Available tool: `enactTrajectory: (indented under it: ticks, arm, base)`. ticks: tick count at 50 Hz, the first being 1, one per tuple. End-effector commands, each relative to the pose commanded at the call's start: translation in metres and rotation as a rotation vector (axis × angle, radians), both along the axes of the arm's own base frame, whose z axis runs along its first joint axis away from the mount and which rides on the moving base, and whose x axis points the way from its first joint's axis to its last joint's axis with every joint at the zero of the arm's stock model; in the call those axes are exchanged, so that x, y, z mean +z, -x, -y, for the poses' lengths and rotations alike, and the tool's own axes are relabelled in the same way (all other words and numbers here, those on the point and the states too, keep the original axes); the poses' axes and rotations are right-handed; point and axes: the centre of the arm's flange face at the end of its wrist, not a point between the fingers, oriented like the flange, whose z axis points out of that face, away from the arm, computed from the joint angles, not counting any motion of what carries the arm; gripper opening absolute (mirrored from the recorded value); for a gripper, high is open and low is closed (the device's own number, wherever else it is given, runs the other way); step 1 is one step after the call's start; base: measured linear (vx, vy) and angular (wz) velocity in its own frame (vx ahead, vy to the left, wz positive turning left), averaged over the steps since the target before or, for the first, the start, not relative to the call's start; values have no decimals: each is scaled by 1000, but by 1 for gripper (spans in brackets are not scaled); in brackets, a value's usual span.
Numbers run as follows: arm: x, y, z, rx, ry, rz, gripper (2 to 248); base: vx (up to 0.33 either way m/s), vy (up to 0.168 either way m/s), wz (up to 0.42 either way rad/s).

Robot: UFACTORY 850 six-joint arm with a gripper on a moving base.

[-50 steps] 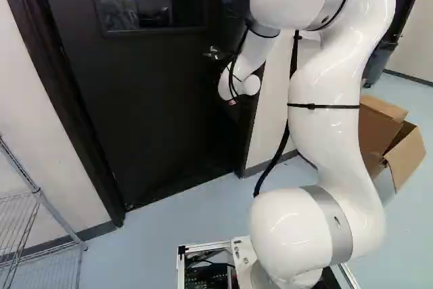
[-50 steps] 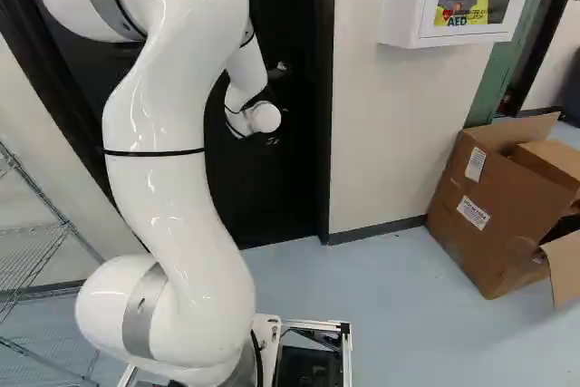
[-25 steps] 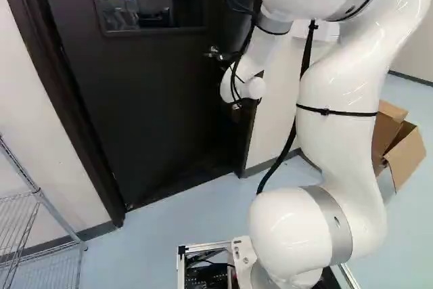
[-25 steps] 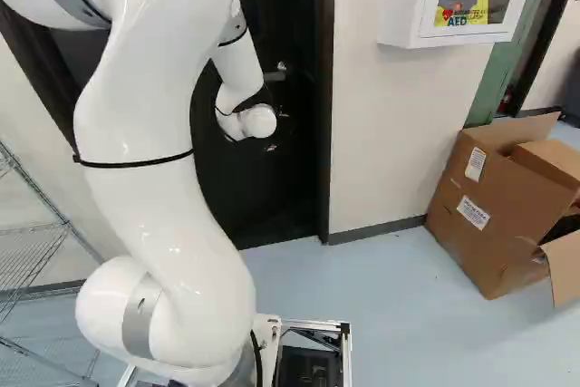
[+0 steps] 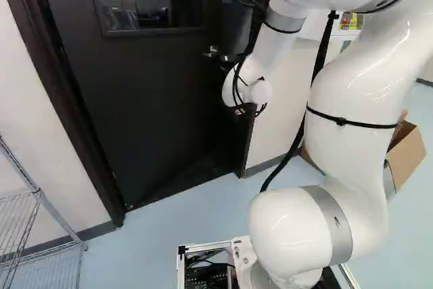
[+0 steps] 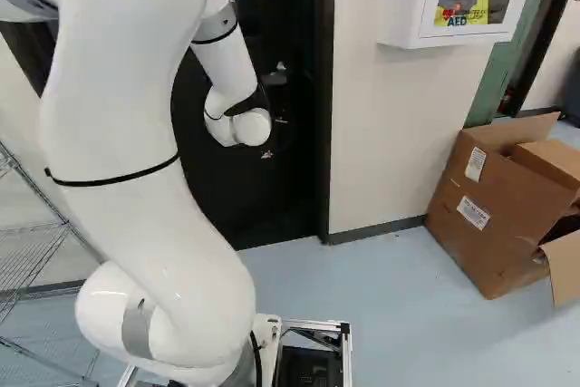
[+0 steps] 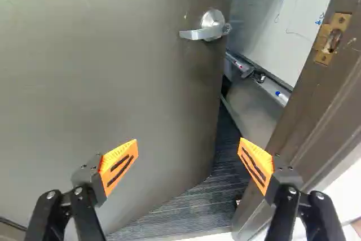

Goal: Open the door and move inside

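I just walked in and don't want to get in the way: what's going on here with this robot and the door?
A white robot arm is reaching toward the dark door, which stands ajar, with part of a whiteboard showing through the gap. Its gripper is open and holds nothing; the lever handle is ahead of it, ungripped. The base is on the near side of the doorway, so moving inside is not yet done.

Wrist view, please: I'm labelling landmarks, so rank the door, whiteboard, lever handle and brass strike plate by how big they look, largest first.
1. Door
2. Whiteboard, visible part
3. Lever handle and strike plate: too alike to rank
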Motion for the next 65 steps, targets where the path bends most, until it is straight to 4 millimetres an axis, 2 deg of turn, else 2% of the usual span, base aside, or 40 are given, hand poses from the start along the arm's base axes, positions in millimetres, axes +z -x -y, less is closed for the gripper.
enactTrajectory:
  ticks: [37, 65]
  arm:
    - [-1, 75, 6, -86, -33, -47, 247]
    - [-1, 81, 6, -88, -33, -48, 247]
  base:
    - [0, 0, 0]
    - [0, 0, 0]
